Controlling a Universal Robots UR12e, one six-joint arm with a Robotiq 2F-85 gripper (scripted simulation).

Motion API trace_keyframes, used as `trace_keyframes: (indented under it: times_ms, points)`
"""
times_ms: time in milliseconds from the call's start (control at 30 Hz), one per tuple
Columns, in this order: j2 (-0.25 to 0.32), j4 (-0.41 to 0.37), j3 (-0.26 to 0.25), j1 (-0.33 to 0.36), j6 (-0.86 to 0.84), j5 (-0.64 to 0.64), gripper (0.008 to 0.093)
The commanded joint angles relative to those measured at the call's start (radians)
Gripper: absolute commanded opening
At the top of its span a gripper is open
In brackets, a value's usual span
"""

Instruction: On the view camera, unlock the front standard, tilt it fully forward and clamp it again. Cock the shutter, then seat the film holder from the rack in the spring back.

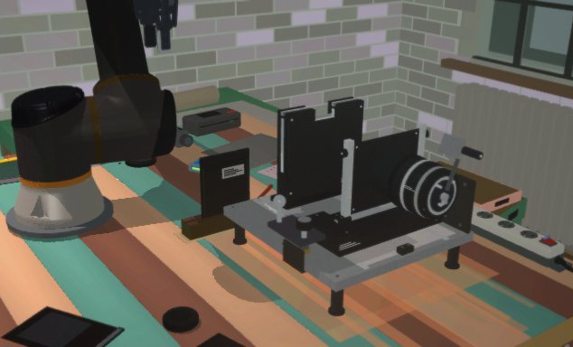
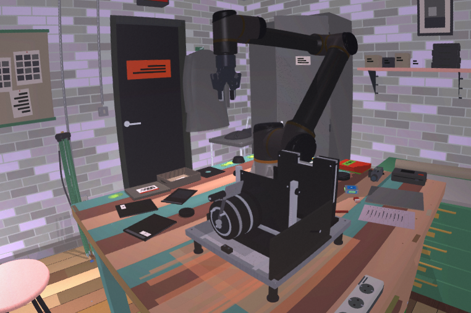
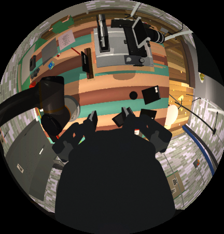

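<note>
The film holder point(image 1: 224, 182) is hidden behind the camera from the second side camera; it stands upright in its wooden rack point(image 1: 200, 224) just left of the grey baseboard point(image 1: 349, 246). The view camera point(image 2: 266, 203) sits on that baseboard, its lens point(image 1: 423, 187) and shutter lever point(image 1: 457, 158) at the front, the tall black spring back point(image 1: 317, 149) at the rear. A clamp lever with a round knob point(image 1: 278, 202) stands at the near edge. My gripper point(image 2: 226, 93) hangs high above the bench, far from the camera, partly open and empty.
Behind the bench are a brick wall, a black door point(image 2: 150, 100) and a grey cabinet point(image 2: 289, 85). Loose dark slides point(image 2: 150, 225) and a lens cap point(image 1: 180, 318) lie on the bench. A power strip point(image 1: 516, 235) lies by the lens.
</note>
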Motion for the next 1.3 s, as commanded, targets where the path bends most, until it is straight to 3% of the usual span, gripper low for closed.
trace_keyframes:
  times_ms: [0,133,867,1067,1267]
  points:
    - [0.000,0.000,-0.001,0.000,0.000,0.000,0.0554]
    - [0.000,0.000,-0.001,0.000,0.000,0.000,0.0480]
    - [0.009,0.013,-0.023,0.009,0.009,0.000,0.0480]
    - [0.051,-0.013,-0.039,0.057,0.057,0.000,0.0480]
    - [0.132,-0.058,-0.074,0.140,0.139,0.000,0.0480]
